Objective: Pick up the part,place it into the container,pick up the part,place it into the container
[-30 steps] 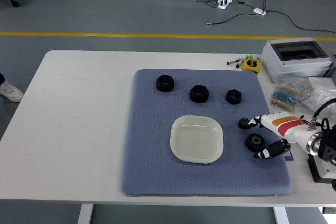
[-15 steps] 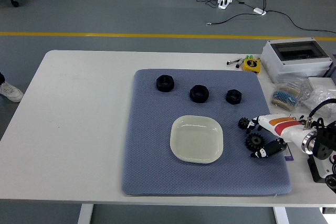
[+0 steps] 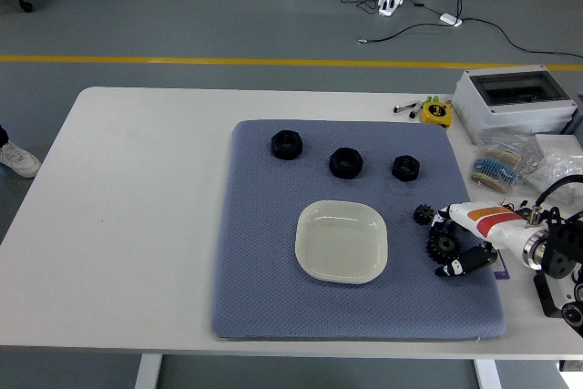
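Two small black gear parts lie on the blue mat (image 3: pixel 273 298) at its right side: one (image 3: pixel 424 215) farther back, one (image 3: pixel 444 245) nearer. My right hand (image 3: pixel 450 241) comes in from the right, its fingers spread around the nearer gear, one finger above it and the thumb (image 3: pixel 460 265) below, not closed on it. A white square dish (image 3: pixel 342 241) sits empty in the mat's middle, left of the gears. Three black nuts (image 3: pixel 287 144), (image 3: pixel 346 161), (image 3: pixel 405 168) lie in a row at the mat's back. My left hand is out of view.
A grey box (image 3: pixel 515 102) with a clear lid, a yellow tape measure (image 3: pixel 436 112) and bags of small parts (image 3: pixel 499 170) stand on the table at the right. A person's shoe (image 3: pixel 16 159) shows at the left edge.
My right hand has slid a little left and lower, bringing its fingers closer around the nearer gear. The gears, dish and nuts have not moved.
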Tool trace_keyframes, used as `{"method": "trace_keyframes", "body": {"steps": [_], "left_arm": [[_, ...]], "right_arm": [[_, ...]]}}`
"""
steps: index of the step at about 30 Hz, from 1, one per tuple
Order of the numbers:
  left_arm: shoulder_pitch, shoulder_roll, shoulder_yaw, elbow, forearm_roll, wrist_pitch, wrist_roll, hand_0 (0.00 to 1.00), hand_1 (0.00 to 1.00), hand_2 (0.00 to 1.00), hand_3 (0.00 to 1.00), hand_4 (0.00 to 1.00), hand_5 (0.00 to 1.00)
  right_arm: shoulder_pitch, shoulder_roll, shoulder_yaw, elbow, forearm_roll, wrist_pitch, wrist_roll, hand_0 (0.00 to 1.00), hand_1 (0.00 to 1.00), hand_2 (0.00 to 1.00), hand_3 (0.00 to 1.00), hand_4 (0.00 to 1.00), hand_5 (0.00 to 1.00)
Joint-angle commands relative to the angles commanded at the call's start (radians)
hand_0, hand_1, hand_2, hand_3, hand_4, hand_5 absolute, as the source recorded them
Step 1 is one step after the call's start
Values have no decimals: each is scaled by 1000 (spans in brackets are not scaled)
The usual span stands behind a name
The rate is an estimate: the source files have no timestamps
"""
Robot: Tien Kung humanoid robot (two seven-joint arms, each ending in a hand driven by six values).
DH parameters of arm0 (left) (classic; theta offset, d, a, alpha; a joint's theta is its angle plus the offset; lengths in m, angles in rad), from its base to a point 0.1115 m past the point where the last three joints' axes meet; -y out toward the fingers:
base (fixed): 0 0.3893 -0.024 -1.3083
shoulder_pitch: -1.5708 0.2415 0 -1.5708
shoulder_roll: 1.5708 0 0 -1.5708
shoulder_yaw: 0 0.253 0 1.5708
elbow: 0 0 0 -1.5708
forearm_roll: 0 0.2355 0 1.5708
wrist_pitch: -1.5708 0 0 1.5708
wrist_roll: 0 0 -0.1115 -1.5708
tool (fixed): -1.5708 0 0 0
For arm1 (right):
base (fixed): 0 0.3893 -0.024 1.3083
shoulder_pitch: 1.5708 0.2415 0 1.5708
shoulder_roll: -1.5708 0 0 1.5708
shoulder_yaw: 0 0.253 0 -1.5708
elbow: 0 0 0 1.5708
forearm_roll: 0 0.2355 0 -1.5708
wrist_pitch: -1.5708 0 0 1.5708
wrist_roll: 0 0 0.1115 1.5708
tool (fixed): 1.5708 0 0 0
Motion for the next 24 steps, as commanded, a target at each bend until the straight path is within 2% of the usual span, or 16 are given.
{"method": "trace_keyframes", "body": {"steps": [2,3,8,9,14,15,24], "left_arm": [[0,0,0,0,1,0,0,702,648,667,580,670,627],[-1,0,1,0,1,0,0,702,648,668,580,670,627],[-2,0,1,0,-1,0,-1,702,648,668,580,670,627],[-2,0,2,0,-2,0,-1,702,648,668,580,670,627],[-3,0,2,-1,-1,0,-1,702,648,668,580,670,627],[-3,0,2,-1,0,0,-1,703,648,668,579,670,627],[-3,0,0,-1,3,-1,0,702,648,668,580,670,627]], "right_arm": [[1,0,-2,-3,-2,-9,4,521,601,649,575,938,280],[1,0,-3,-5,-6,-15,7,403,477,527,521,778,202],[0,1,-7,-11,-8,-26,13,403,477,527,521,778,202],[1,0,-7,-11,-8,-27,14,342,421,480,510,679,152],[2,1,-10,-12,-3,-32,15,342,421,480,510,679,152],[2,1,-11,-12,-1,-33,14,320,401,461,503,708,120],[-2,-2,-6,-7,9,-44,12,291,390,446,496,743,84]]}}
